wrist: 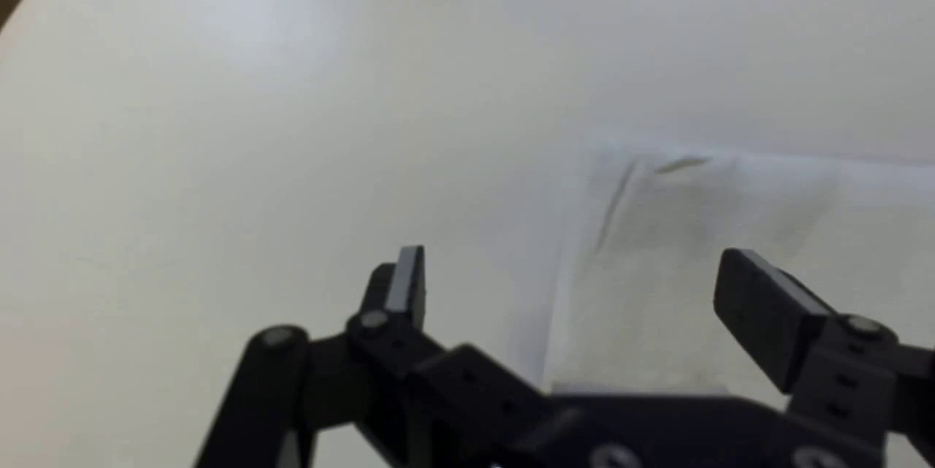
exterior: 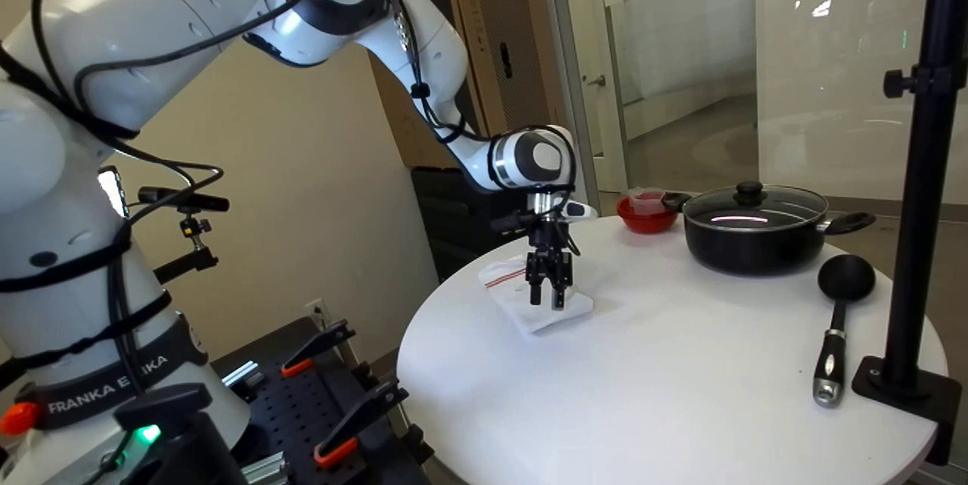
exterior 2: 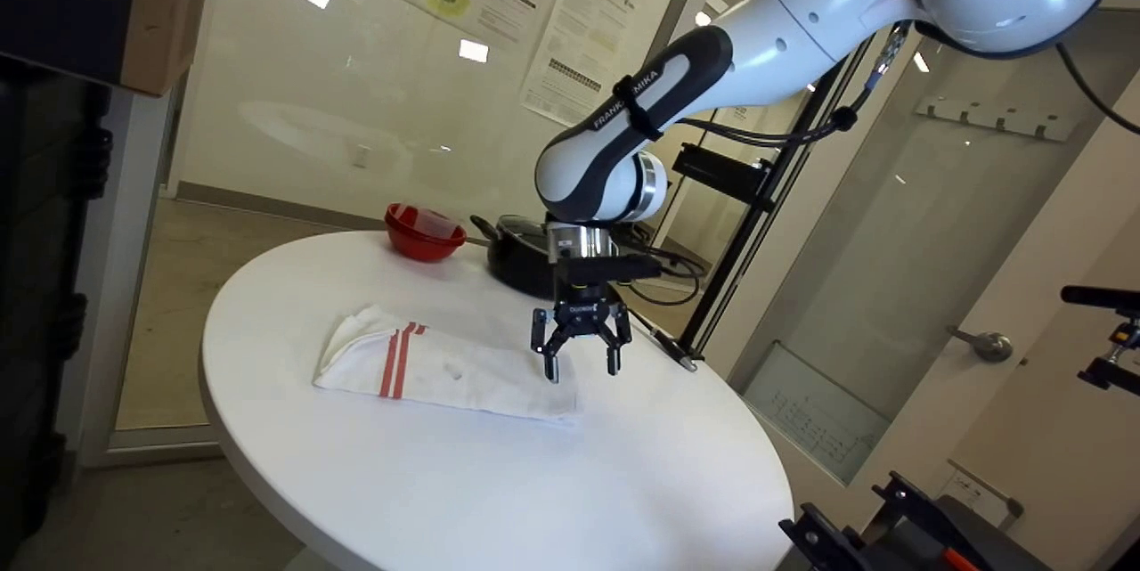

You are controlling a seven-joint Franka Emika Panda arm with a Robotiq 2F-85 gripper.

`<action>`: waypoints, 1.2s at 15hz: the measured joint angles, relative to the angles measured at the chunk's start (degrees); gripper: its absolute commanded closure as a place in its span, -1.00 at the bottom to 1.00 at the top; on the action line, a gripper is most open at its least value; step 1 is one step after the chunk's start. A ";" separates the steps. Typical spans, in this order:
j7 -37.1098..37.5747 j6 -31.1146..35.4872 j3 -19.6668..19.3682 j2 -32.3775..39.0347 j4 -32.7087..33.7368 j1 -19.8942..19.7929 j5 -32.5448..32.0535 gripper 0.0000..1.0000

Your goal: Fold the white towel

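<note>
Round, white table [exterior: 643, 394] in an exterior view: a red-striped towel [exterior: 517, 299] near the left edge — a red bowl [exterior: 649, 224] beside a lidded pot [exterior: 745, 247] by the far edge — and, near the right edge, a ladle [exterior: 839, 312] beside a black stand [exterior: 904, 387].

Beige wall [exterior: 302, 182], round white table [exterior: 643, 394]

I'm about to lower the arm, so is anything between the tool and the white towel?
Nothing visible: the open tool hangs over one end of the white towel. The black pot and red bowl sit apart from the towel.
</note>
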 measured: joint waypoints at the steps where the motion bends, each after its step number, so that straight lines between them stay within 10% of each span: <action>1: -1.42 3.43 0.02 -0.63 -2.10 -0.88 0.00 -1.00; 10: -13.22 24.30 2.07 -4.77 -17.03 -6.60 1.47 -0.96; 11: -14.29 24.92 2.50 -5.02 -17.73 -7.22 1.83 -0.46; 18: -19.31 26.02 5.99 -7.32 -21.08 -10.98 5.78 0.41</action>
